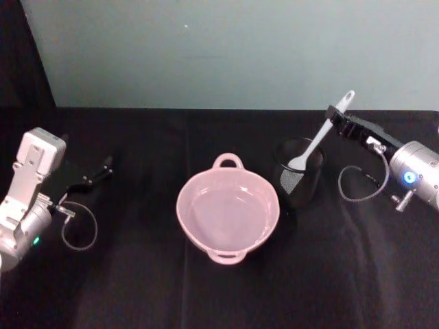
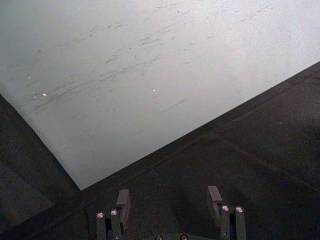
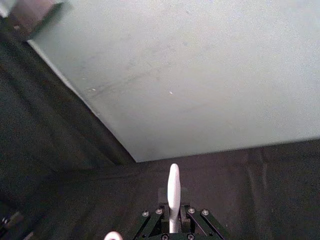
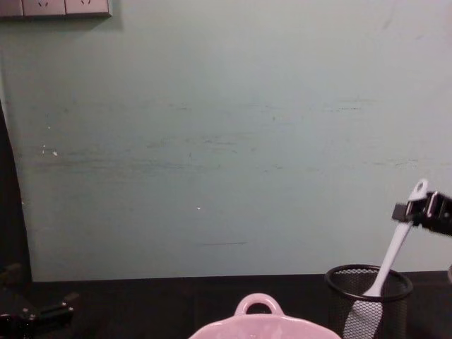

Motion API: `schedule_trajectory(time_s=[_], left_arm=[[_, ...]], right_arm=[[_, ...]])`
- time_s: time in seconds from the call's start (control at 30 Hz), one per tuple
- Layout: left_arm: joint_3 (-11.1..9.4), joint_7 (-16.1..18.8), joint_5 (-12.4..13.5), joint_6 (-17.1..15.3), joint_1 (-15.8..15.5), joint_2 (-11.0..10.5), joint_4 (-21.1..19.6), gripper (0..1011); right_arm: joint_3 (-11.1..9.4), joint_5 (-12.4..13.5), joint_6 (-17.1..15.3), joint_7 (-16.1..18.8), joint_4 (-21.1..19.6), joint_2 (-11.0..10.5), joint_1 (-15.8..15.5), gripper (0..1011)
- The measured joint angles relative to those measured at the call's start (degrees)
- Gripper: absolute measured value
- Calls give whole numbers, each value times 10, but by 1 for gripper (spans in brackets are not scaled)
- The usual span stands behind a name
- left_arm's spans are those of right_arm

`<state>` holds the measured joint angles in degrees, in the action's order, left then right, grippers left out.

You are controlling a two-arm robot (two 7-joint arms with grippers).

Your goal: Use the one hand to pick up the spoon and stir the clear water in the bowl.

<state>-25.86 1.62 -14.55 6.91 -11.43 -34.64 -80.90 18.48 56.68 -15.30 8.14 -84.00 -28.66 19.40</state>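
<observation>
The pale pink bowl (image 1: 188, 199) stands mid-table with clear water in it; its loop handle (image 4: 258, 305) rises at the bottom of the chest view. The white spoon (image 1: 321, 133) leans in the black mesh cup (image 1: 300, 181) just right of the bowl, blade down inside the cup (image 4: 369, 293). My right gripper (image 1: 337, 114) is shut on the spoon's upper handle (image 3: 173, 192), just below the oval hole (image 4: 419, 189). My left gripper (image 1: 103, 168) rests low at the far left, its fingers (image 2: 123, 202) apart with nothing between them.
A black cloth covers the table (image 1: 137, 288), and a pale green wall (image 4: 226, 141) stands close behind it. A grey cable (image 1: 357, 184) loops under the right wrist beside the cup.
</observation>
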Motion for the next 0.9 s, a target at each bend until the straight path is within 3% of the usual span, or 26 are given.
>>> schedule_trajectory(time_s=[0.23, 0.47, 0.7, 0.9], left_arm=[[0, 0, 0, 0, 0, 0, 0, 1011], [0, 0, 0, 0, 0, 0, 0, 1011], [0, 0, 0, 0, 0, 0, 0, 1011], [0, 0, 0, 0, 0, 0, 0, 1011]], right_arm=[[2, -36, 5, 1, -72, -40, -11, 113], [3, -71, -5, 10, -124, -69, 0, 113], [2, -94, -12, 25, -178, -83, 9, 113], [14, -99, -15, 50, -206, -79, 17, 113]])
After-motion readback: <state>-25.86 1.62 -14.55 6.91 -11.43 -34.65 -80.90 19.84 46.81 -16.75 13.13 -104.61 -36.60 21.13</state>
